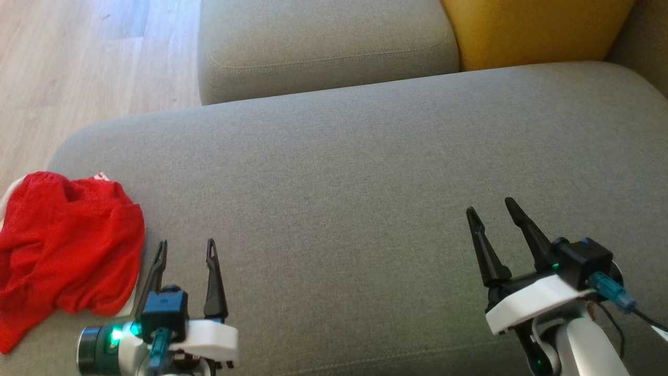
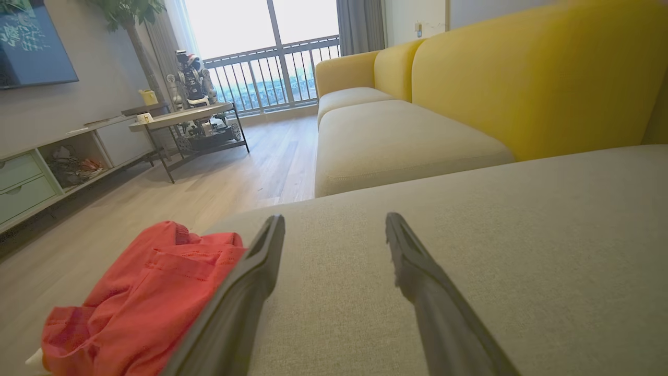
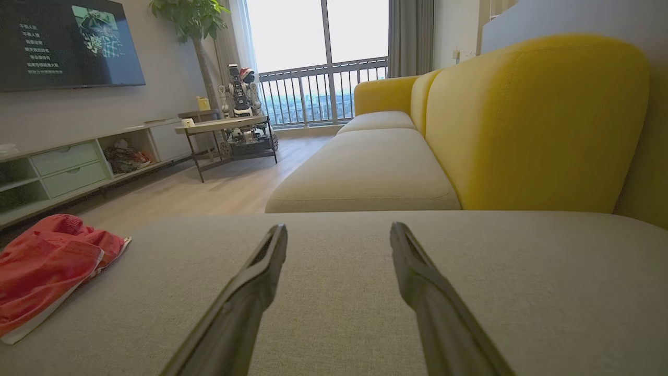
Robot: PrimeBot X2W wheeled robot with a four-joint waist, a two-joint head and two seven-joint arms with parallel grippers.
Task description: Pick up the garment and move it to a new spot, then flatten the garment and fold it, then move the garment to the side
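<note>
Gray sofa cushion (image 1: 339, 183) holds the crumpled red garment (image 1: 68, 245) at its left edge, beside the open left gripper (image 1: 187, 243), which should pinch a thick fold; the right gripper (image 1: 490, 205) is open too.

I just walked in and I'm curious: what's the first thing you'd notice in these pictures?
The bright red garment jumps out first, crumpled at the left edge of the grey sofa cushion, right beside the open left gripper. Next comes the yellow backrest, at the far right behind the cushion. The right gripper, also open, points across bare cushion at the lower right.
</note>
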